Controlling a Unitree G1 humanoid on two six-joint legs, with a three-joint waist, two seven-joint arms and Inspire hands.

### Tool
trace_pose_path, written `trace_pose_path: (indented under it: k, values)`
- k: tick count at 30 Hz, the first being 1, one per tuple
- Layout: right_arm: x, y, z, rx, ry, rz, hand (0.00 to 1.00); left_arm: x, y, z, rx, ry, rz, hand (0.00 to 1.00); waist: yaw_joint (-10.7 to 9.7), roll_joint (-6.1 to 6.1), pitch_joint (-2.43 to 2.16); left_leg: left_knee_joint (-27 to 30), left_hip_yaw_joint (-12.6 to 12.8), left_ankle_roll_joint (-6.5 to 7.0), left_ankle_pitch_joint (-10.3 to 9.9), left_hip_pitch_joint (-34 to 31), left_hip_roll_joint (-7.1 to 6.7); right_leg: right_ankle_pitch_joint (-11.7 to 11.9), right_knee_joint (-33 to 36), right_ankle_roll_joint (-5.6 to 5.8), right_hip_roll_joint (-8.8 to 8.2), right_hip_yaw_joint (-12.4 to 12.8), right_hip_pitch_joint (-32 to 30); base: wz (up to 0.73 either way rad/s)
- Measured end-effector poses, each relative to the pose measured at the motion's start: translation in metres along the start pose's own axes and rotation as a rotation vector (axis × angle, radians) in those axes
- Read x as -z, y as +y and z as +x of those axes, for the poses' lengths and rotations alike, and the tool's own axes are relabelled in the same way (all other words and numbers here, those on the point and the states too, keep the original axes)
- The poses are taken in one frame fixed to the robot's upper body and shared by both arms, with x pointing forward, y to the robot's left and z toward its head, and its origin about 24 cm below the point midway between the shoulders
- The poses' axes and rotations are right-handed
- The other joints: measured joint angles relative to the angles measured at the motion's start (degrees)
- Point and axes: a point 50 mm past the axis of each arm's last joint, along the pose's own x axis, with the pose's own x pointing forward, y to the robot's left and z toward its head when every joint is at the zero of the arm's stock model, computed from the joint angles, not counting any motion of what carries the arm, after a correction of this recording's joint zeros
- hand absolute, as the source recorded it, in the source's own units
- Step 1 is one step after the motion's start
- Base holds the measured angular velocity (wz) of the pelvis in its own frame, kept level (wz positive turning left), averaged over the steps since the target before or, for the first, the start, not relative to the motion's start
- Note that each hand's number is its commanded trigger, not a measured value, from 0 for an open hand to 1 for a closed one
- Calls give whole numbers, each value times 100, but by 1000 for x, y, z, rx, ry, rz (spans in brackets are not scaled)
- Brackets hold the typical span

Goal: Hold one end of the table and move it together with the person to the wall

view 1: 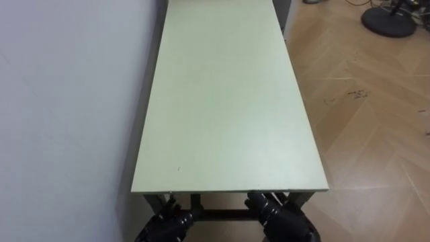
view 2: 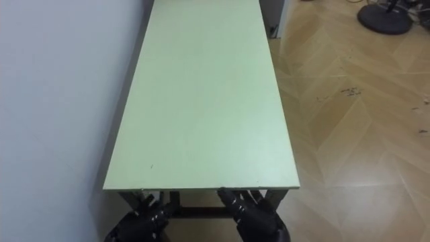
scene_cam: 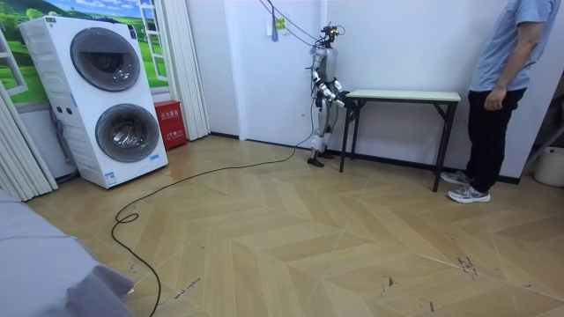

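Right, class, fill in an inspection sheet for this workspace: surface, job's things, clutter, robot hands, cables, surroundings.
Surface: table top is pale green and bare.
Job's things: the table stands lengthwise against the wall; the robot is at one short end, a person stands at the other.
Clutter: nothing seen on the top.
Robot hands: left robot hand and right robot hand are both low at the near short edge, by the frame under the top; grip cannot be told.
Cables: cords on the floor by a round black stand ahead to the right, beyond the robot's own.
Surroundings: wall on the robot's left, wood floor on its right, stacked washers across the room.
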Motion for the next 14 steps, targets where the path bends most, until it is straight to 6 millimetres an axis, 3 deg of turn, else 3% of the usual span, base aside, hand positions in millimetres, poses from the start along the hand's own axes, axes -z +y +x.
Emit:
trace_pose_path:
  k: [14]
  values:
    - [28,-56,-32,276,187,-112,0,11,19,0,-101,79,177,0,28,-99,4,4,-52,-29,-18,45,19,14,-86,-23,27,-84,103,2]
